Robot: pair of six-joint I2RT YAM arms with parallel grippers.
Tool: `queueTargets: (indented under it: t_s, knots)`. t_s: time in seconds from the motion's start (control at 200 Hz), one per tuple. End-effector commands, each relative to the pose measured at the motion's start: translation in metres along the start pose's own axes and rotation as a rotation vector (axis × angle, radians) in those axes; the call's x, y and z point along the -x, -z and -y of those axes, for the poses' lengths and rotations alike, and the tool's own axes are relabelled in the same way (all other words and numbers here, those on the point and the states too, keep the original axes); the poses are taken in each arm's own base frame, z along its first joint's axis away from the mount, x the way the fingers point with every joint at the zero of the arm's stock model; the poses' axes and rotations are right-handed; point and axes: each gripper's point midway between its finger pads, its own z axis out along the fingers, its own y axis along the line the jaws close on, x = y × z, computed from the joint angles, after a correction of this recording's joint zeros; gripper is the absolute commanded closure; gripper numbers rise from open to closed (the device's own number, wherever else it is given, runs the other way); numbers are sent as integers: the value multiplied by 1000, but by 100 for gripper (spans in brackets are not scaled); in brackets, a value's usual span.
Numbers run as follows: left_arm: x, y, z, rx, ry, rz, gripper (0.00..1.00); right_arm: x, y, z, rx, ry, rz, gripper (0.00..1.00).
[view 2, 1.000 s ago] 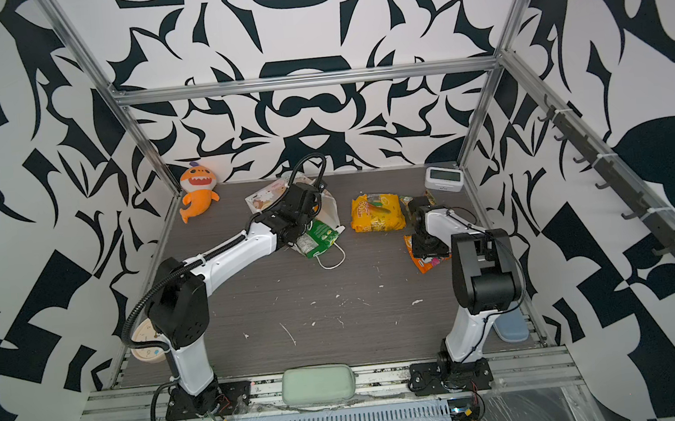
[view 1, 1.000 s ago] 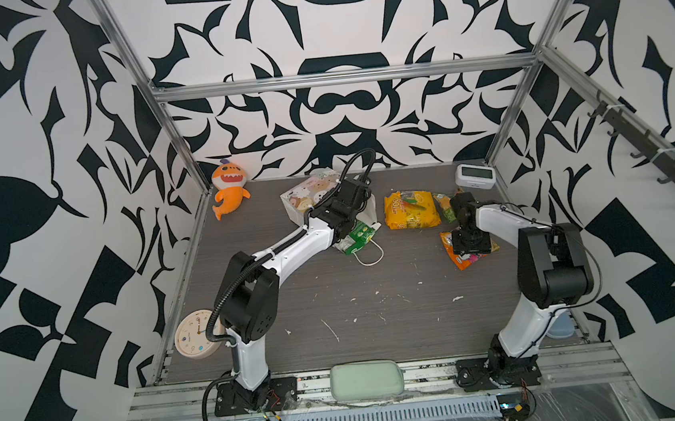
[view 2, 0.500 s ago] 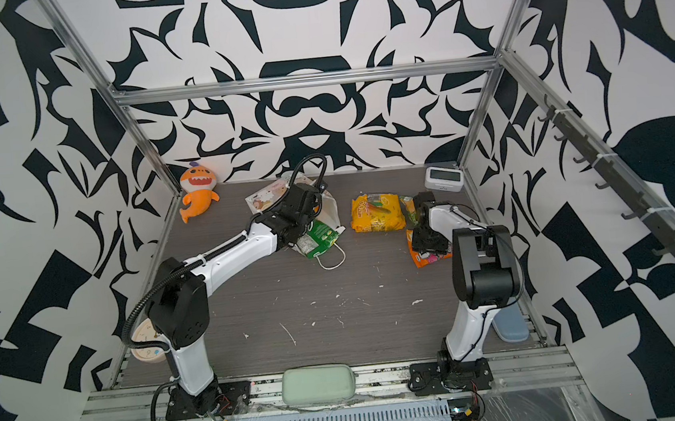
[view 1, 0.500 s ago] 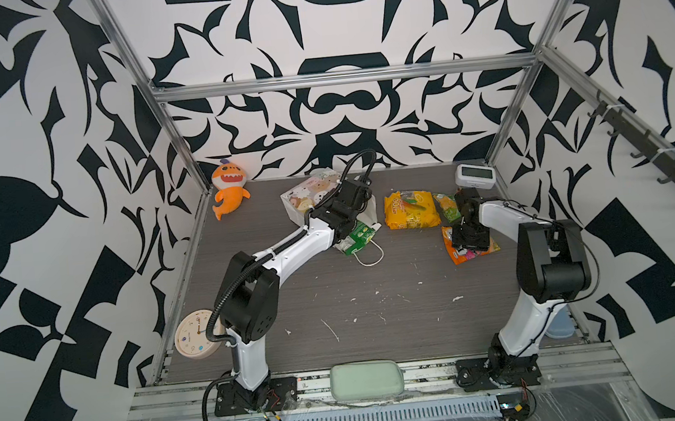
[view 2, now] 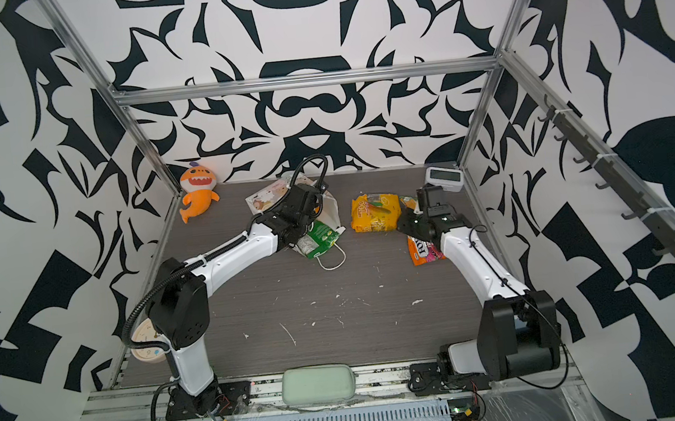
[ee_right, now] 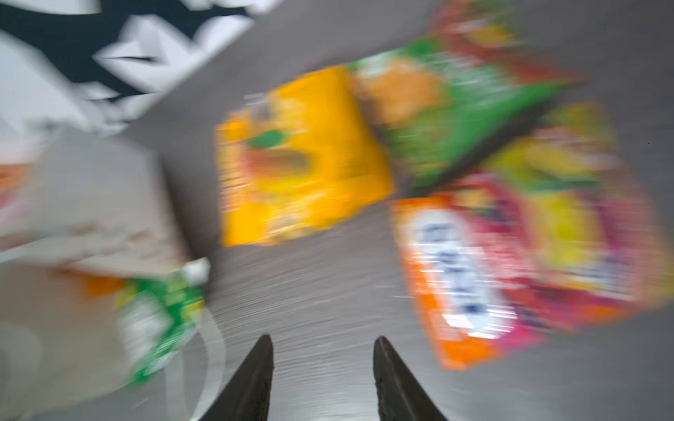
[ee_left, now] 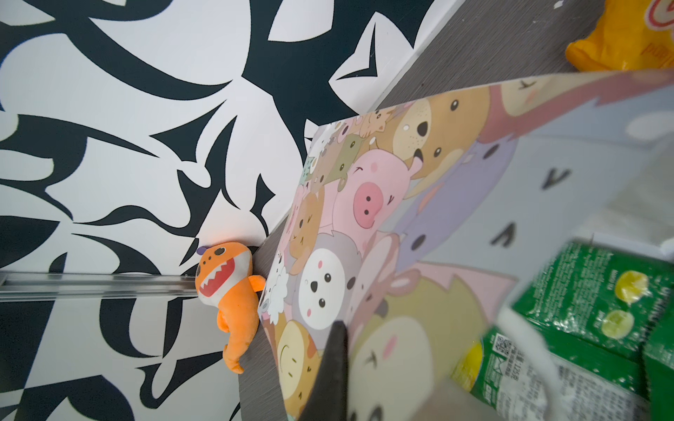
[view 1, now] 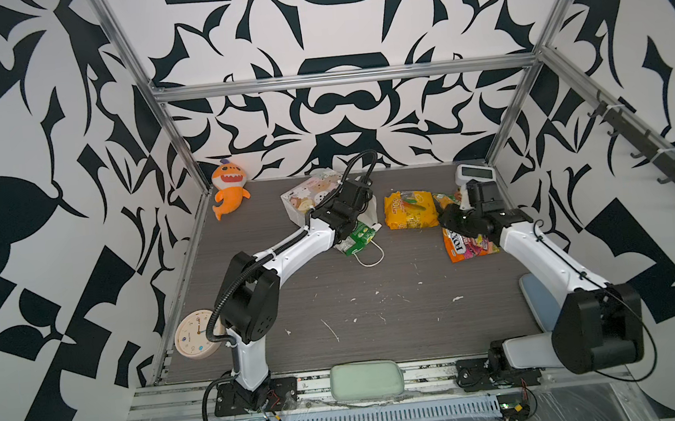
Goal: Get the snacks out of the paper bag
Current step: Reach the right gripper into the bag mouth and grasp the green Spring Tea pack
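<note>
**Paper bag** [view 1: 313, 193]: animal print, lying on its side at the rear of the surface [view 1: 335, 303], mouth toward the middle.

**Left hand** [view 1: 354, 204]: clenched on the bag's upper wall.

**Still inside:** green packets [ee_left: 598, 291], one poking out of the mouth beside the cord handle [view 1: 369, 254]. QR code and small print, illegible.

**Already out, right of the bag:**
- yellow packet [view 1: 408, 209], lettering too small to read
- green-and-orange packet [view 1: 445, 202], just beside it
- orange-red packet [view 1: 470, 243], marked "FOX'S"

**Right hand** [ee_right: 324, 340]: released, empty, over bare surface in front of the yellow packet.

**Step:** emptying looks partway done.

**Next, by judgement:** the right hand must reach the mouth and pinch a green packet's edge while the left hand steadies the bag.
</note>
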Motion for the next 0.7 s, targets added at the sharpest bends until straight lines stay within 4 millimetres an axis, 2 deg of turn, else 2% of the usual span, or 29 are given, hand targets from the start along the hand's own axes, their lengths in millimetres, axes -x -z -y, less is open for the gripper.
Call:
queueTargets:
  t_s: [0.0, 0.105, 0.225, 0.395, 0.695]
  knots:
    - [18, 13, -13, 35, 66, 53, 95, -35, -33, -77, 271, -9, -117, 51]
    - [19, 13, -10, 27, 67, 52, 95, -63, -62, -113, 356, -23, -200, 52]
    - [19, 14, -10, 25, 67, 53, 95, -88, -90, -130, 380, -72, -282, 53]
    - [21, 16, -12, 27, 70, 59, 95, -106, -116, -129, 372, -173, -319, 53]
    - [23, 15, -11, 25, 71, 65, 95, -115, -133, -128, 363, -232, -317, 52]
